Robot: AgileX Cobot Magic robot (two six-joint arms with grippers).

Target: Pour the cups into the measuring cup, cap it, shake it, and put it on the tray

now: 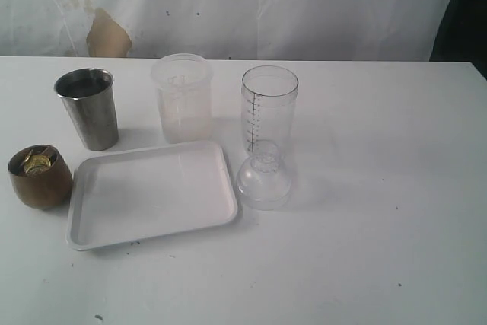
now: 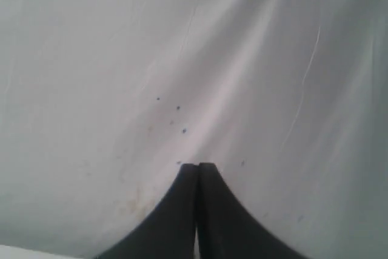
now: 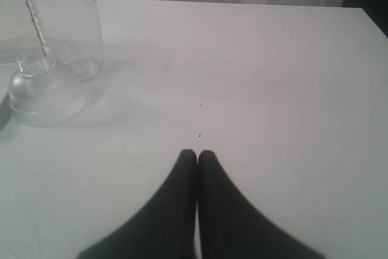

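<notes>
The steel tumbler [image 1: 88, 108] stands at the back left of the table. In front of it sits the brown wooden cup [image 1: 40, 176] with gold pieces inside. The white tray [image 1: 152, 192] lies in the middle. Behind its right corner stands the clear measuring cup [image 1: 268, 112] [image 3: 60, 25] with its black scale, and a clear domed cap [image 1: 264, 176] [image 3: 43, 92] lies in front of it. Neither arm shows in the exterior view. My left gripper [image 2: 197, 166] is shut and faces only white cloth. My right gripper [image 3: 197, 153] is shut above bare table, well away from the measuring cup.
A frosted translucent plastic cup [image 1: 182, 97] stands behind the tray, between the tumbler and the measuring cup. A white cloth backdrop [image 1: 243, 5] hangs behind the table. The table's right edge [image 3: 373, 19] lies beyond my right gripper.
</notes>
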